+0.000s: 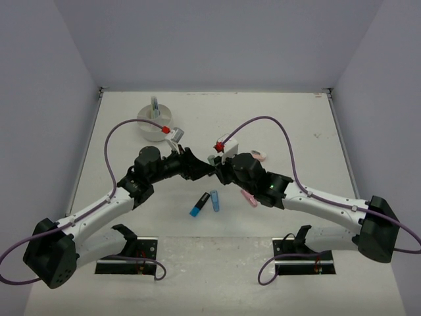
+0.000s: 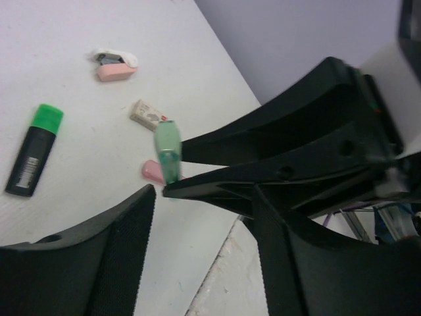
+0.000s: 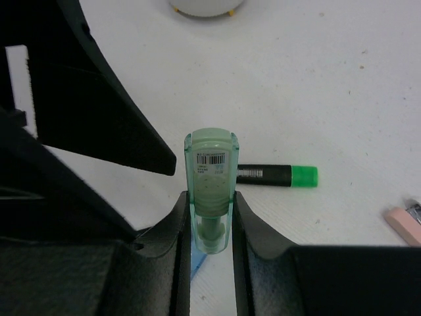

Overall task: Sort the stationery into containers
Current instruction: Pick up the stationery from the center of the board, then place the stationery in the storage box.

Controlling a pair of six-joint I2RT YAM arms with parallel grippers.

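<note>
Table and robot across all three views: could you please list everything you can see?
white tub: one, white, far left, pale item standing inside
blue highlighters: two, blue, near centre
green-capped highlighter: one, black, lying flat
pale green highlighter: one, pale green, held off the surface
pink eraser: one, pink, beside a white-grey item
tan eraser: one, tan, near it
pink piece: one, partly hidden
table: one, white
left tool: one, black, open
right tool: one, black, shut on pale green highlighter
</note>
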